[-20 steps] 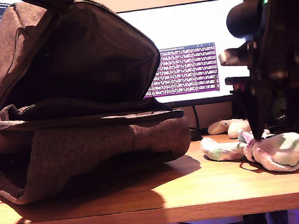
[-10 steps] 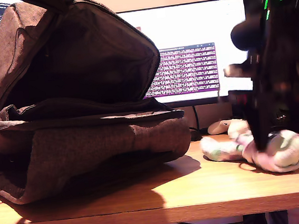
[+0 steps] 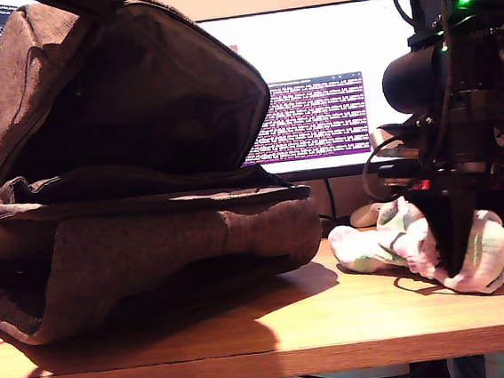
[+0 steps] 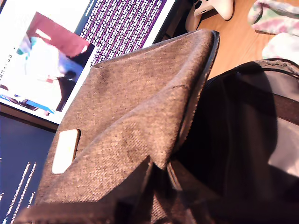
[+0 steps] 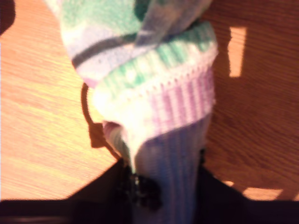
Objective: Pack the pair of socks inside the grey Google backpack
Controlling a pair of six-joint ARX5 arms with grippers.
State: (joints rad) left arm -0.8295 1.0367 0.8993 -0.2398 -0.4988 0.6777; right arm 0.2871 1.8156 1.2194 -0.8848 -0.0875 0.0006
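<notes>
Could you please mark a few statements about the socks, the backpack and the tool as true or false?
1. The pair of socks is inside the grey Google backpack. False: it is outside, to the exterior view's right of the backpack.
2. My second tool is shut on the socks. True.
3. The backpack's main compartment is zipped shut. False: it gapes open, showing a dark interior.
4. A lit monitor stands behind the backpack. True.
</notes>
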